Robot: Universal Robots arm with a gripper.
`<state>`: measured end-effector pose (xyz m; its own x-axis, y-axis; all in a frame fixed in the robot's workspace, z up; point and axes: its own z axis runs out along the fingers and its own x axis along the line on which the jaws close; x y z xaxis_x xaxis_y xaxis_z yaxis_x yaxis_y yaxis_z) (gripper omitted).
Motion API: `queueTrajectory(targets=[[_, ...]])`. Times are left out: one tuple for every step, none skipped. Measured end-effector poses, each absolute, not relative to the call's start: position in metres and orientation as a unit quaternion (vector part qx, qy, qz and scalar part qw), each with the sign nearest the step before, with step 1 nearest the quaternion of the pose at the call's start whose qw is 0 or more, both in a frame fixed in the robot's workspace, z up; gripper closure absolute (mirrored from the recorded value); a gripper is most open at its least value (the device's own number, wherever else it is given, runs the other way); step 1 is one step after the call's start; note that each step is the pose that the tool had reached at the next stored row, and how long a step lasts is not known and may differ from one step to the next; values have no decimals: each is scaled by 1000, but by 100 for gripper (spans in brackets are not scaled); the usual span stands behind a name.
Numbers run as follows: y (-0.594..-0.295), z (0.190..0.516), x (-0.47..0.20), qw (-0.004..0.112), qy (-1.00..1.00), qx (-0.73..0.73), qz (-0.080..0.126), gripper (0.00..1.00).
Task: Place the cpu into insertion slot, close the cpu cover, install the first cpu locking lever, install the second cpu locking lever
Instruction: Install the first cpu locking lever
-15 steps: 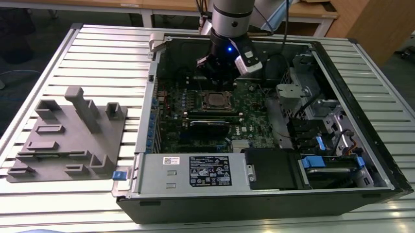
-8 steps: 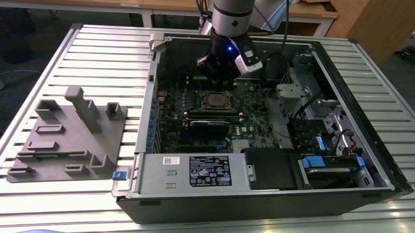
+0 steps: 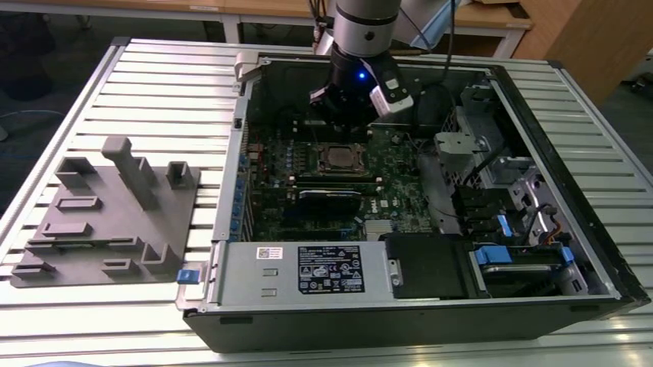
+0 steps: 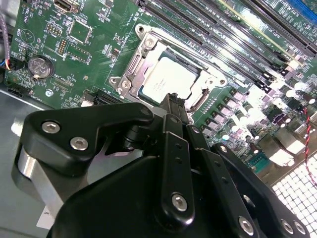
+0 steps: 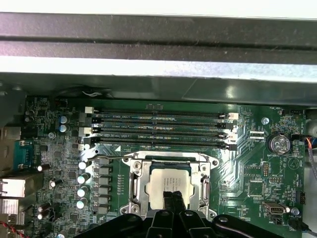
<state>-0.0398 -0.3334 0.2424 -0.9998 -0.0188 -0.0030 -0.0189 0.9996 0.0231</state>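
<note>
The cpu (image 4: 166, 82) lies in the insertion slot (image 4: 184, 59), just past the tips of the fingers (image 4: 172, 106), with the cpu cover (image 4: 147, 45) around it. Memory slots (image 5: 158, 126) run farther beyond. The computer case (image 3: 408, 317) stands on the counter (image 3: 153, 84).

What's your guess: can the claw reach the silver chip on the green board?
Probably yes. The claw hangs just above the cpu, which lies bare inside the cpu cover, with nothing between them.
</note>
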Motion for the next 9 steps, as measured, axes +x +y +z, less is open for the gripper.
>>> queueTrajectory(targets=[[-333, 242, -40, 1, 1000, -9, 12, 89], [-333, 242, -41, 1, 1000, -9, 12, 89], [-333, 242, -41, 1, 1000, -9, 12, 89], [-333, 242, -42, 1, 1000, -9, 12, 89], [-333, 242, -42, 1, 1000, -9, 12, 89], [-333, 242, -43, 1, 1000, -9, 12, 89], [-333, 242, -43, 1, 1000, -9, 12, 89], [-333, 242, -44, 1, 1000, -9, 12, 89], [-333, 242, -44, 1, 1000, -9, 12, 89]])
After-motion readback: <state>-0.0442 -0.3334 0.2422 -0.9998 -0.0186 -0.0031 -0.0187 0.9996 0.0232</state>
